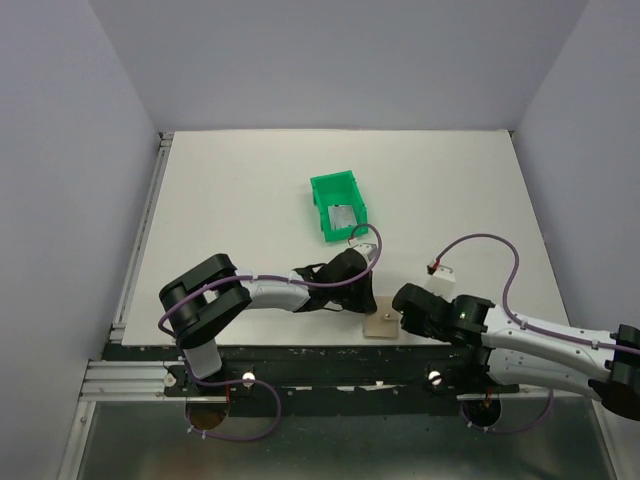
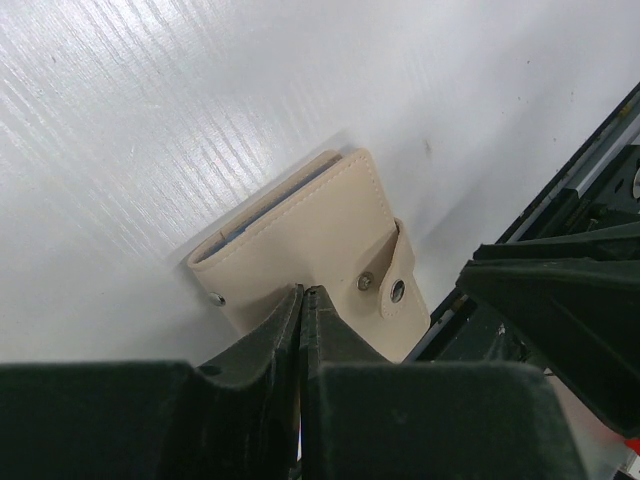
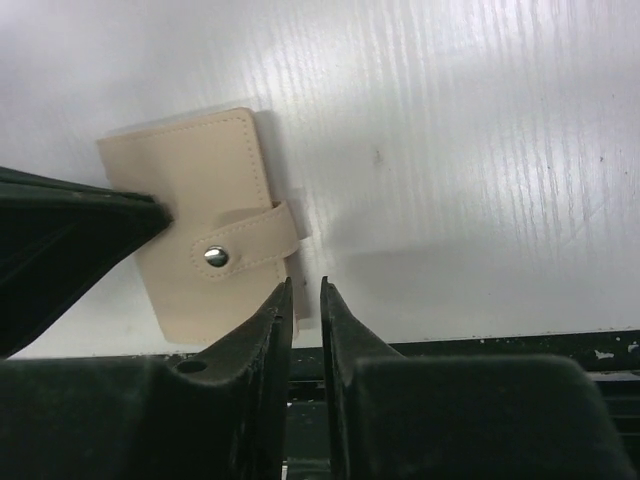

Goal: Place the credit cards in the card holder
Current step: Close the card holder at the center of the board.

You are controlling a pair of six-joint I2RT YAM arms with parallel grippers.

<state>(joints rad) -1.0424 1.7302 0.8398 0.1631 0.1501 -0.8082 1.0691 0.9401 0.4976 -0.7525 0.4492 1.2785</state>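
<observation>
The card holder lies shut on the white table, at its near edge between the two arms, its strap wrapped round one side but not fastened by its metal snap; a sliver of pale blue shows along its far edge in the left wrist view. The left gripper comes down on the holder from the left arm's side, its fingers drawn almost together with only a thin slit between them; the tips sit right at the holder's edge, but whether they pinch that edge or merely press on it I cannot tell. The right gripper hangs just beside the holder's strap side (the corner nearest the table's front rail); its fingers stand a little apart and nothing lies between them. Well beyond the holder, towards the middle of the table, sits a green bin — one silver-grey credit card lies flat inside it, apart from both grippers.
</observation>
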